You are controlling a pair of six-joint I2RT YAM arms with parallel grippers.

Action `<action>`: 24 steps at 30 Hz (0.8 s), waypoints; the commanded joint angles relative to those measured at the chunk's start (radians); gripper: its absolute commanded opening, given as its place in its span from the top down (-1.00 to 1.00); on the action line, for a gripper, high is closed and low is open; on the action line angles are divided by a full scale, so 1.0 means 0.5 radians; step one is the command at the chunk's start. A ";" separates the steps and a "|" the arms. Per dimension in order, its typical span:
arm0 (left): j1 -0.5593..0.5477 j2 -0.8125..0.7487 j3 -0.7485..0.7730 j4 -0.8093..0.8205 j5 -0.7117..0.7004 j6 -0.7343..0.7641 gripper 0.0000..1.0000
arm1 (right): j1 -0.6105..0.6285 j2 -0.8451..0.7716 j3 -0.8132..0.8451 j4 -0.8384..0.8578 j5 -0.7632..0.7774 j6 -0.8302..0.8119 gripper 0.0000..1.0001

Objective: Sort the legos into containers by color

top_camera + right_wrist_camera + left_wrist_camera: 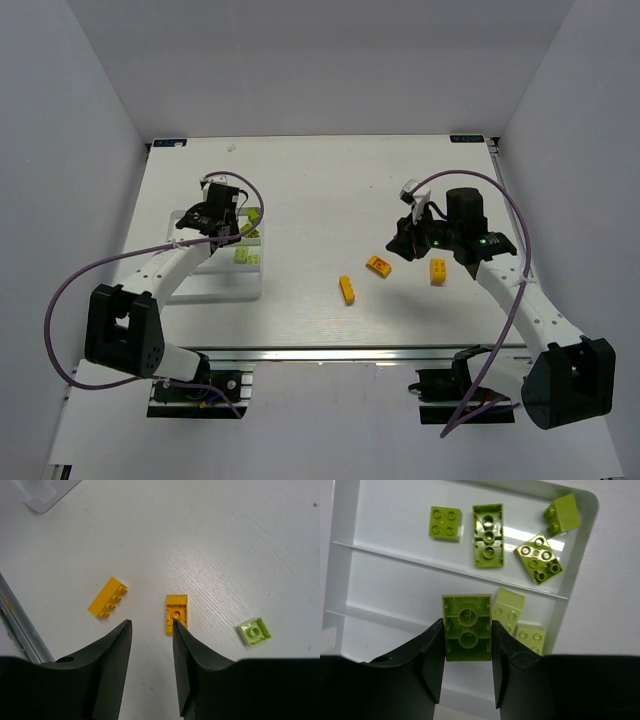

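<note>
A green brick [466, 626] sits clamped between the left jaws, hollow underside up, over the tray [580, 560]. Just right of those jaws, two more greens [508, 609] lie in what looks like the same compartment. Four others [487, 535] rest past the divider [420, 560] ahead. The step in hand looks like the release. To do it well, lower a little and keep the brick clear of the divider in front of it. Spread the jaws only while it hangs squarely over that compartment, so it drops flat and does not hop over the rim on the right.

The right jaws hold nothing and stand moderately apart above the desk [225, 540]. An orange brick [176, 612] lies just ahead of one fingertip, off the centre of the gap. A second orange [106, 597] lies ahead and to the left, and a pale green one [255, 632] lies off to the right. For a clean pick, those jaws should shift sideways until the orange brick is centred, then descend.
</note>
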 commanded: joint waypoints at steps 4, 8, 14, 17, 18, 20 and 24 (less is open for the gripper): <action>0.138 0.077 -0.066 -0.037 -0.051 -0.070 1.00 | -0.033 0.027 -0.026 0.097 0.050 0.005 0.04; 0.181 0.142 -0.115 0.006 -0.020 -0.073 1.00 | -0.051 0.048 -0.026 0.097 0.046 0.002 -0.04; 0.224 0.179 -0.103 0.025 0.038 -0.061 0.64 | -0.070 0.061 -0.029 0.097 0.046 -0.004 -0.13; 0.243 0.160 -0.112 0.028 0.057 -0.058 0.13 | -0.079 0.070 -0.029 0.091 0.040 -0.016 -0.19; 0.243 0.157 -0.115 0.028 0.060 -0.058 -0.21 | -0.082 0.070 -0.029 0.088 0.028 -0.023 -0.22; 0.243 0.133 -0.124 0.037 0.075 -0.058 -0.38 | -0.097 0.082 -0.029 0.082 0.031 -0.029 -0.27; 0.243 0.087 -0.136 0.043 0.118 -0.058 -0.55 | -0.106 0.104 -0.026 0.082 0.040 -0.029 -0.34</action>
